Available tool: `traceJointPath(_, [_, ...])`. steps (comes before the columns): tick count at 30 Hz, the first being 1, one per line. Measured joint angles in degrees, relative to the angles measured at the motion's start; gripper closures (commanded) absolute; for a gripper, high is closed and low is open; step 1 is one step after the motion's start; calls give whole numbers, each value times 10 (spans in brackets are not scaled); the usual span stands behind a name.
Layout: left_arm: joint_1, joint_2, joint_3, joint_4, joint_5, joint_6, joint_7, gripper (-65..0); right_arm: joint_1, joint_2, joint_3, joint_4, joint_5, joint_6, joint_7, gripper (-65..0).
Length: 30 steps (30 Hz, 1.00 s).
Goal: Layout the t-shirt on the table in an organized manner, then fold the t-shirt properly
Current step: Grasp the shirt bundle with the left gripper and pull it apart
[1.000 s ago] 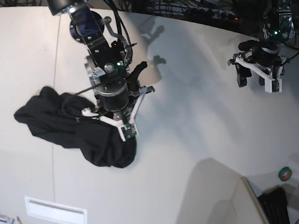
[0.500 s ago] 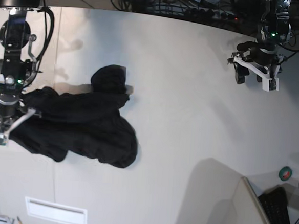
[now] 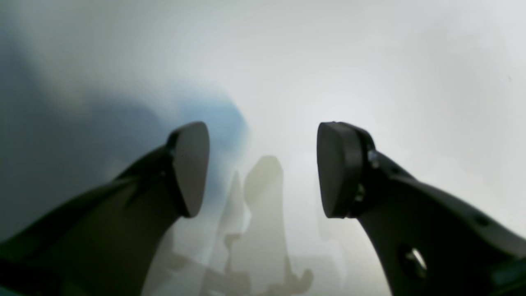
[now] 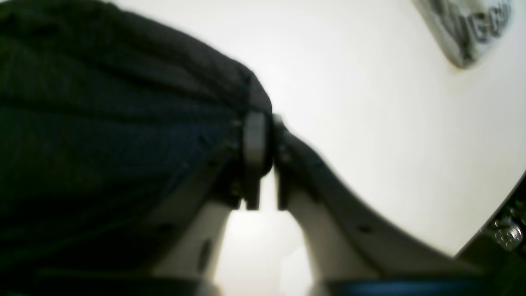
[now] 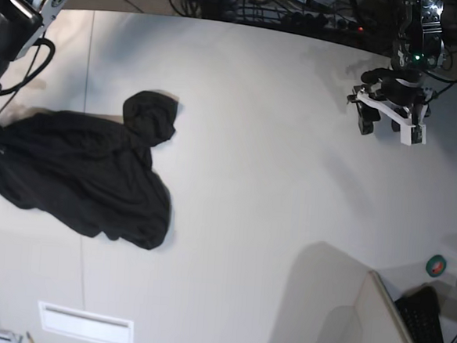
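The right hand [image 4: 265, 160] stands nearly shut on the black t-shirt's [image 5: 87, 169] edge at the tabletop's [image 5: 267, 182] left side; the soft cloth spreads rightward from it in loose creases, with a rounded lump at its upper right (a thin dark seam runs beneath the fabric). The smooth, pale surface catches soft shadows; at right, the left hand [image 3: 263, 170] hangs with its blunt dark tips wide apart, above a green-and-red round thing [image 5: 436, 266] near the edge.
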Motion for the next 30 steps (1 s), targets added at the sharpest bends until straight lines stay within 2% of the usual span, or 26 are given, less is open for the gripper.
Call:
traceJointPath(1, [0, 0, 0, 0, 0, 0, 0, -400, -3, -6, 6, 28, -3, 28, -13, -384])
traceJointPath(2, [0, 1, 0, 0, 0, 0, 0, -408, -7, -19, 14, 64, -3, 54, -18, -441])
traceJointPath(3, [0, 1, 0, 0, 0, -1, 0, -433, -11, -40, 24, 107, -6, 88, -28, -449])
traceJointPath(5, [0, 0, 1, 0, -1, -2, 0, -513, -20, -95, 37, 192, 4, 168, -59, -404])
traceJointPath(7, [0, 0, 0, 0, -2, -2, 0, -586, -45, -162, 39, 260, 8, 231, -108, -362])
traceJointPath(8, [0, 0, 0, 0, -2, -2, 0, -611, -59, -186, 38, 280, 8, 252, -150, -359])
traceJointPath(9, [0, 0, 0, 0, -1, -2, 0, -619, -70, -197, 34, 294, 13, 262, -188, -359])
traceJointPath(11, [0, 3, 0, 0, -1, -2, 0, -617, -87, -188, 30, 300, 70, 255, -261, -357])
traceJointPath(13, [0, 7, -1, 0, -1, -2, 0, -617, -94, -177, 54, 292, 161, 244, -295, -357])
traceJointPath(15, [0, 10, 1, 0, -2, -4, 0, -617, -100, -177, 78, 270, 234, 193, -284, -359])
traceJointPath(18, [0, 9, -1, 0, -1, 2, 0, -617, -105, -178, 82, 187, 305, 145, -250, -359])
traceJointPath(22, [0, 10, -1, 0, -1, -3, 0, -617, -101, -174, 82, 123, 324, 129, -205, -359])
traceJointPath(26, [0, 10, -1, 0, -2, -2, 0, -617, -80, -169, 83, 71, 327, 128, -164, -359])
traceJointPath(30, [0, 9, -1, 0, -1, -2, 0, -617, -63, -168, 82, 40, 337, 133, -149, -356])
